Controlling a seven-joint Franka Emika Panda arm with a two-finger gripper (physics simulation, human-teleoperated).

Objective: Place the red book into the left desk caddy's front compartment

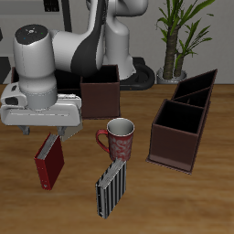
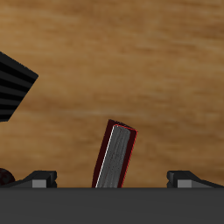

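The red book (image 1: 50, 161) stands upright on the table near its front edge, with its white page edge showing in the wrist view (image 2: 115, 156). My gripper (image 1: 43, 130) hangs just above the book, open and empty. In the wrist view the gripper (image 2: 114, 179) has its two fingertips (image 2: 39, 178) wide apart, with the book's top between them, and I see no contact. The right desk caddy (image 1: 179, 144), dark maroon-brown with slanted walls, stands across the table, its big square section nearest the front edge.
A red patterned mug (image 1: 119, 139) stands between the book and the right caddy. A black-and-white striped book (image 1: 111, 189) stands in front of the mug and also shows in the wrist view (image 2: 13, 87). The left desk caddy (image 1: 101, 93) stands farther back.
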